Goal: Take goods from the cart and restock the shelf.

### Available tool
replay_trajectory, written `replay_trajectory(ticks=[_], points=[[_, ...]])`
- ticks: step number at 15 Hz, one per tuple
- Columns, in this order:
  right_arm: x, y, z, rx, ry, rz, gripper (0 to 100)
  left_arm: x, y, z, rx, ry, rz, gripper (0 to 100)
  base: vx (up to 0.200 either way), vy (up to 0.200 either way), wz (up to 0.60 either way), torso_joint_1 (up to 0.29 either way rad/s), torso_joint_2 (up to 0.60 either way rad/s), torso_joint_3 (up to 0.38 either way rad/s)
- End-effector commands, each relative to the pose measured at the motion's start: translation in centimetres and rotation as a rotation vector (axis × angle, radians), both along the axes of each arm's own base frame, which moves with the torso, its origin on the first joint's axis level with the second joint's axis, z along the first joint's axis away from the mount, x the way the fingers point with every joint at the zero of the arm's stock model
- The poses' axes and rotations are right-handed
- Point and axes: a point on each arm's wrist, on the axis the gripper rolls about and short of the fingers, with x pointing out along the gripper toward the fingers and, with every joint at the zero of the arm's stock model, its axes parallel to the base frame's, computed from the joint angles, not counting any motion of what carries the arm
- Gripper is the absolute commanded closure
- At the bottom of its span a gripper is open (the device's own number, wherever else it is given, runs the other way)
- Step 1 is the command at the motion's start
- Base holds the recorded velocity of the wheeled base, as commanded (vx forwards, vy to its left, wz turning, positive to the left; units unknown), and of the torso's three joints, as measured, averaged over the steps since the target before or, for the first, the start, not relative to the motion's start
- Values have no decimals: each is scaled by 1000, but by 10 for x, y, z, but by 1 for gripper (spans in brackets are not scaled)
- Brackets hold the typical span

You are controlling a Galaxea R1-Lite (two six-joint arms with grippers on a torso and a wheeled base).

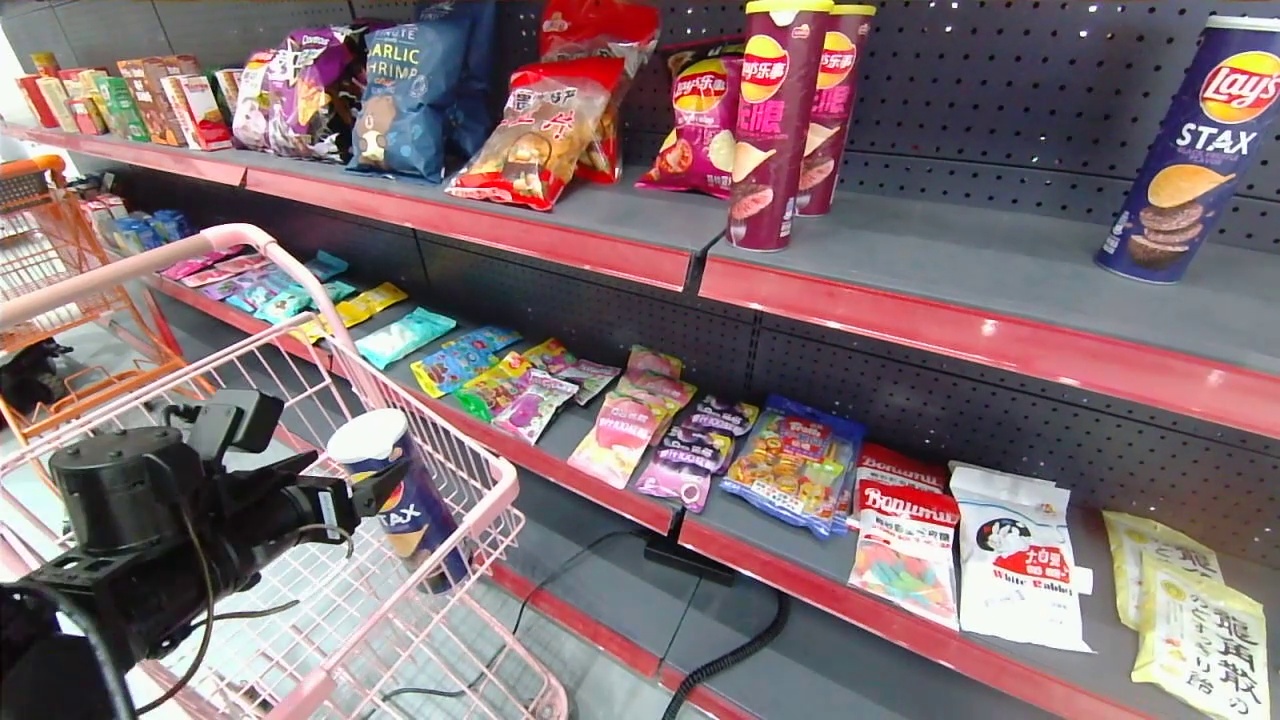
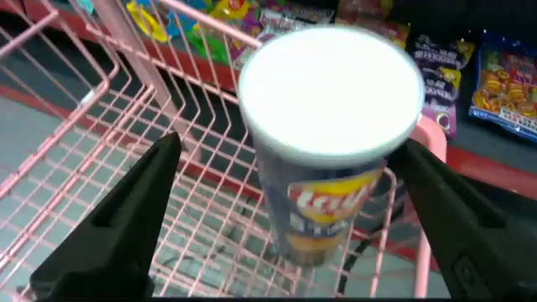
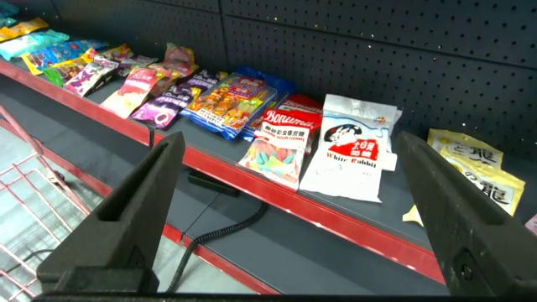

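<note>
A dark blue chips can with a white lid (image 1: pixel 395 480) stands upright inside the pink wire cart (image 1: pixel 497 478), against its front corner. My left gripper (image 1: pixel 352 482) is at the can's top, open, with a finger on each side. In the left wrist view the white lid (image 2: pixel 331 88) lies between the spread fingers (image 2: pixel 126 218) with gaps on both sides. A matching blue can (image 1: pixel 1190 150) stands on the upper shelf at the right. My right gripper (image 3: pixel 289 143) is open and holds nothing, hanging in front of the lower shelf's candy bags (image 3: pixel 352 147).
Two purple chips cans (image 1: pixel 775 120) and several chip bags (image 1: pixel 540 130) stand on the upper shelf (image 1: pixel 960 255), with bare grey board between the purple cans and the blue one. Flat candy packets cover the lower shelf. An orange cart (image 1: pixel 60 250) is at far left.
</note>
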Motion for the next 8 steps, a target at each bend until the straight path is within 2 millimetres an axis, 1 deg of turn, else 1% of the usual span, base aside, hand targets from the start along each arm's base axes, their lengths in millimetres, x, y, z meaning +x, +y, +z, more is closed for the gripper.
replay_trajectory(ticks=[1,4,8], points=[[0,0,0,0,1,1,0,15,-3,-15,4,28,-12,0,0,0,0,0,0,0],[0,0,0,0,1,1,0,18,-12,-19,5,38,-43,0,0,0,0,0,0,0],[0,0,0,-2,1,1,0,33,-13,-23,8,29,-36,0,0,0,0,0,0,0]])
